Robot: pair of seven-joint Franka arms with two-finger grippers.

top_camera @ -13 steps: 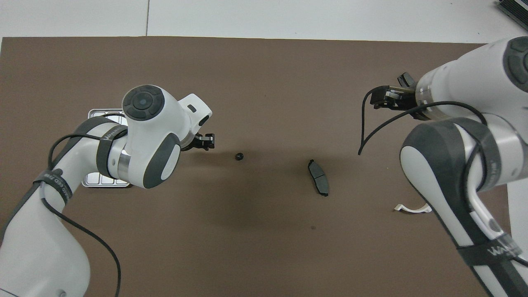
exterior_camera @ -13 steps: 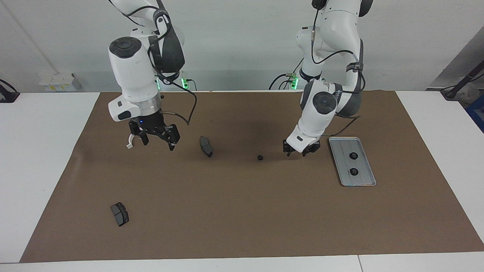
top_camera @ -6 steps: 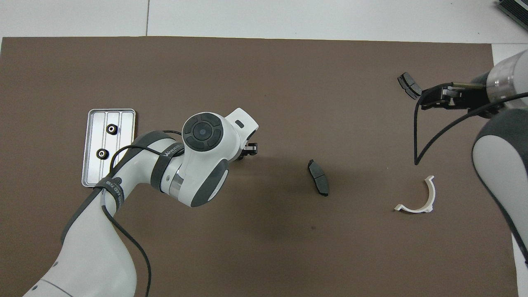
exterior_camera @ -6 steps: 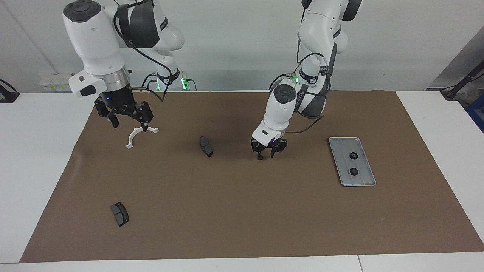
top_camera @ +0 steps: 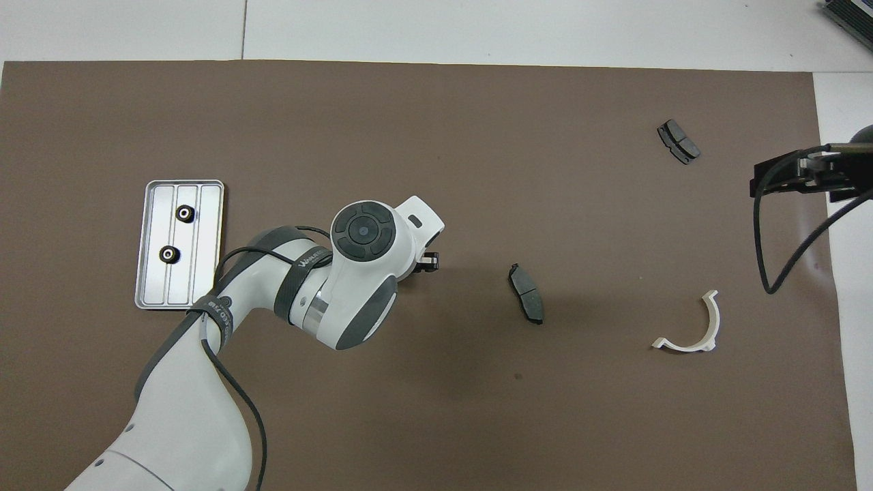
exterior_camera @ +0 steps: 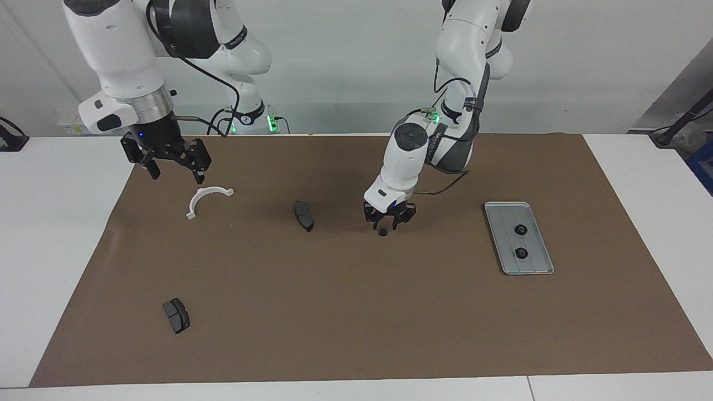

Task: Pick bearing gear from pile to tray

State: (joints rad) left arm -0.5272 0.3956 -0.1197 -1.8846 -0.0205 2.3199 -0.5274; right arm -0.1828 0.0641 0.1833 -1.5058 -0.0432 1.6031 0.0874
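The left gripper (exterior_camera: 388, 223) hangs just above a small black gear (exterior_camera: 383, 232) on the brown mat (exterior_camera: 356, 312), fingers partly apart and holding nothing. Taking that gear as the landmark: the tray (exterior_camera: 536, 267) lies well apart toward the left arm's end with two gears (exterior_camera: 521, 229) in it, and a brake pad (exterior_camera: 303, 215) lies toward the right arm's end. Past that pad lies a white bracket (exterior_camera: 206, 197); the right gripper (exterior_camera: 174, 169) waits wide open and empty above the mat's edge beside it, and a second pad (exterior_camera: 176, 316) lies farther from the robots.
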